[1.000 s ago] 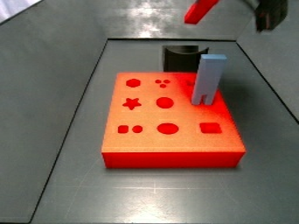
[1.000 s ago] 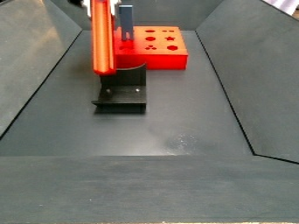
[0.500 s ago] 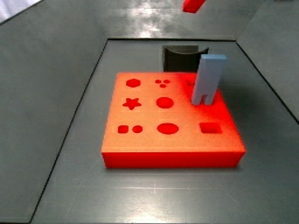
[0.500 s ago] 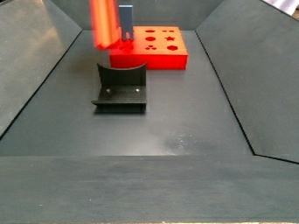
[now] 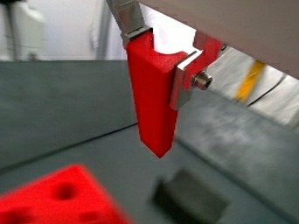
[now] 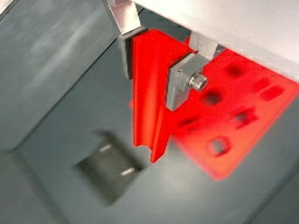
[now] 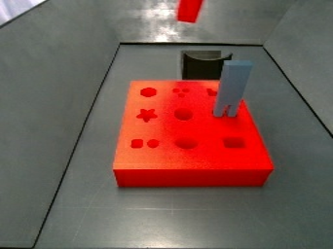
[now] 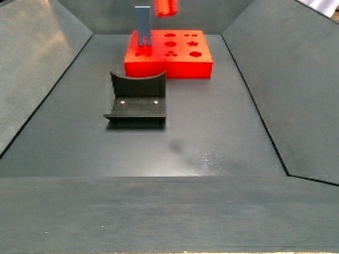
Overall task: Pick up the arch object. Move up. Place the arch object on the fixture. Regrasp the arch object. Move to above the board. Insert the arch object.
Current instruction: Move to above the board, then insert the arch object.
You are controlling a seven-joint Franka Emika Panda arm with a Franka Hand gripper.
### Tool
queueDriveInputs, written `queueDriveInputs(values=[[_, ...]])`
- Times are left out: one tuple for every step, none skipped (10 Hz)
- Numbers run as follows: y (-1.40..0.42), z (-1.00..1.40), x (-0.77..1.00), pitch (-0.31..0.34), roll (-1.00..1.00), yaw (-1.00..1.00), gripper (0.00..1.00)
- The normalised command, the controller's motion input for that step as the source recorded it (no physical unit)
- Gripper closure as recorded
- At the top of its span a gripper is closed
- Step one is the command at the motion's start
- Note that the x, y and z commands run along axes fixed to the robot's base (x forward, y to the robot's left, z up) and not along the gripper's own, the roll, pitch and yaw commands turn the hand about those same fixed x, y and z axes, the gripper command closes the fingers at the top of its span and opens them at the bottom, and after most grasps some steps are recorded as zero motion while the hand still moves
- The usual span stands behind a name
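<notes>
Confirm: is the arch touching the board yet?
Apart. In a side view the arch hangs high above the board, with a gap between them. Both wrist views show the tool clamped on it.

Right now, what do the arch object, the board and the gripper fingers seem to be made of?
The arch object, held in the gripper above the floor: probably matte red plastic, uniform colour. The board: likely the same matte plastic, no gloss. The fingers: flat silver plates with a screw, apparently metal.
</notes>
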Motion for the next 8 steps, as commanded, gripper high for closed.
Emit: queueDriveInputs(values=[[-1.0,0.47,-0.95,-0.142,-1.0,-0.04,1.0],[-0.64,0.3,-0.66,-0.151,-1.0,-0.05,1.0],[-0.39,0.18,-0.43,-0.147,-1.0,-0.05,1.0],[-0.17,0.08,-0.21,-0.113,-0.87,-0.05,1.0],[-0.09,0.05,-0.13,-0.076,-0.65,-0.04,1.0],[-0.05,0.02,-0.08,-0.044,-0.39,-0.02,1.0],[-0.03,0.02,-0.06,-0.041,-0.29,-0.02,1.0],[0.07,-0.42,0.0,-0.007,-0.07,-0.02,1.0]])
